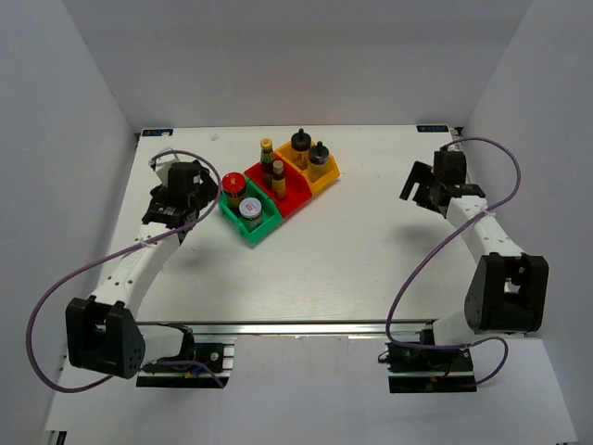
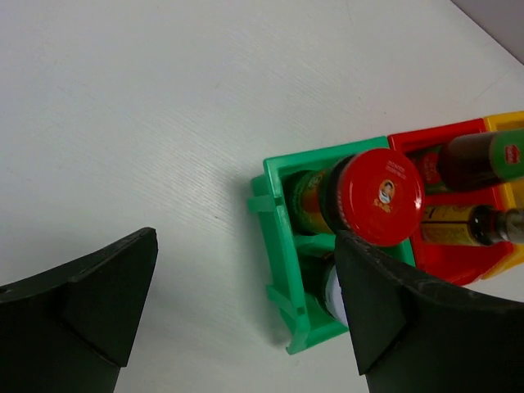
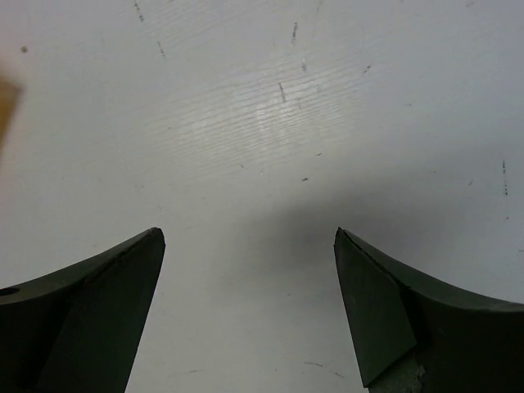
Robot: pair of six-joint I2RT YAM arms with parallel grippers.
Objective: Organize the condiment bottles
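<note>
All six condiment bottles stand in the row of bins. The red-capped dark jar (image 1: 233, 184) and the white-lidded jar (image 1: 251, 210) are in the green bin (image 1: 262, 230). The yellow-capped dark sauce bottle (image 1: 266, 152) and the slim yellow bottle (image 1: 278, 175) are in the red bin (image 1: 295, 197). Two black-topped shakers (image 1: 299, 143) (image 1: 319, 154) are in the orange bin (image 1: 327, 175). My left gripper (image 1: 202, 198) is open and empty just left of the green bin. In the left wrist view (image 2: 246, 246) the red-capped jar (image 2: 381, 196) shows and the right finger (image 2: 385, 303) half hides the white-lidded jar (image 2: 331, 288). My right gripper (image 1: 419, 191) (image 3: 248, 237) is open and empty over bare table.
The white table (image 1: 352, 250) is boxed in by white walls on three sides. The bins sit diagonally at the back centre. Purple cables loop beside both arms. The table's front rail (image 1: 306, 327) runs along the near edge.
</note>
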